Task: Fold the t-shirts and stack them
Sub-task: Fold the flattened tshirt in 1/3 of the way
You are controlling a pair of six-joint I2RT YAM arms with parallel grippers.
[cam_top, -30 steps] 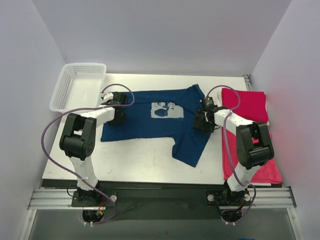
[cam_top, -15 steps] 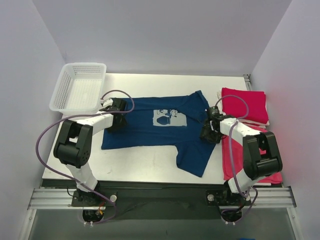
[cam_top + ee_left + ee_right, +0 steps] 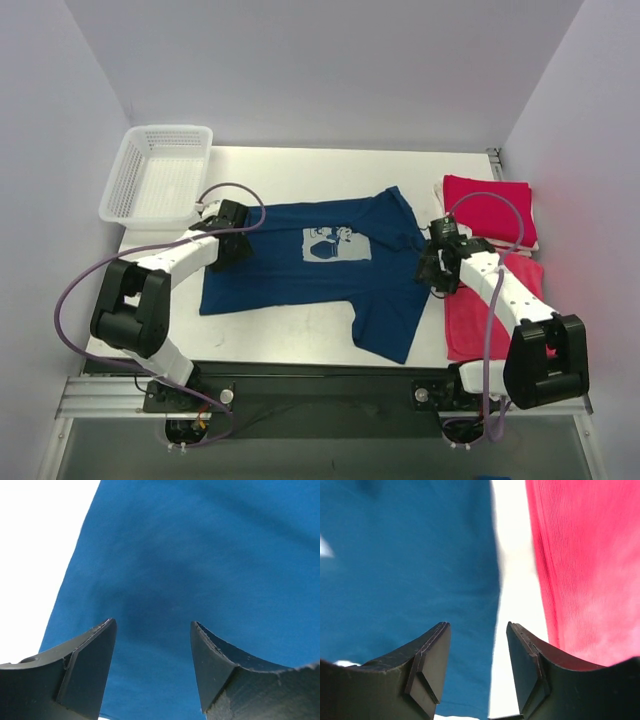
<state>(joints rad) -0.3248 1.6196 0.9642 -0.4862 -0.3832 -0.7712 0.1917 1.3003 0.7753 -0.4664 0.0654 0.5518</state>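
Observation:
The navy t-shirt (image 3: 300,275) with a pale print (image 3: 335,243) lies spread flat mid-table. My left gripper (image 3: 228,248) is open and empty over its left edge; blue cloth (image 3: 200,555) fills the left wrist view between the open fingers. My right gripper (image 3: 434,270) is open and empty over the shirt's right edge, between the navy cloth (image 3: 395,555) and a red t-shirt (image 3: 590,555). One red t-shirt (image 3: 487,207) lies folded at the back right. Another red one (image 3: 480,320) lies spread near the right arm.
A white mesh basket (image 3: 158,185) stands at the back left corner. Bare table (image 3: 270,330) shows in front of the navy shirt. Side walls close in left and right. The arms' cables loop above the table.
The navy shirt has shifted a little toward me. Both grippers have come nearer along its side edges; the right arm has swung outward to the right.

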